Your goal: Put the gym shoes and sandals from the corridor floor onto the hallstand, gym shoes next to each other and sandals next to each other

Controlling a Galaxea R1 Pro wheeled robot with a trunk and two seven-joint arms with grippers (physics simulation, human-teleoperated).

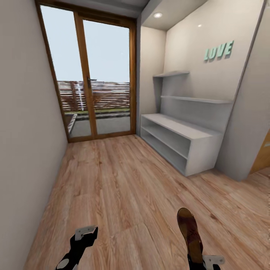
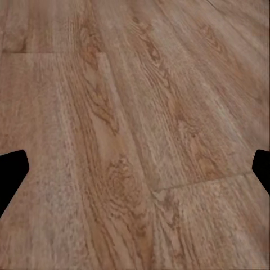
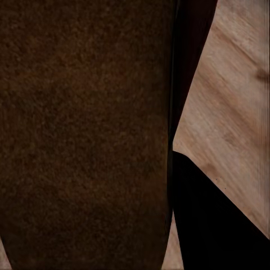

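One dark brown sandal (image 1: 190,231) is held up above the wood-plank corridor floor (image 1: 123,180) at the lower right of the head view, with my right gripper (image 1: 204,262) shut on its near end. Its brown sole (image 3: 84,135) fills most of the right wrist view. My left gripper (image 1: 85,233) hangs at the lower left, open, and its dark fingertips (image 2: 11,171) frame bare planks. The pale grey hallstand (image 1: 180,131) stands against the right wall ahead, its bench and shelves bare. The gym shoes and the other sandal are out of view.
A glass door with a wooden frame (image 1: 93,75) closes the corridor's far end. A plain wall (image 1: 26,131) runs along the left. Green LOVE letters (image 1: 219,50) hang above the hallstand. A wooden door edge (image 1: 262,153) shows at the right.
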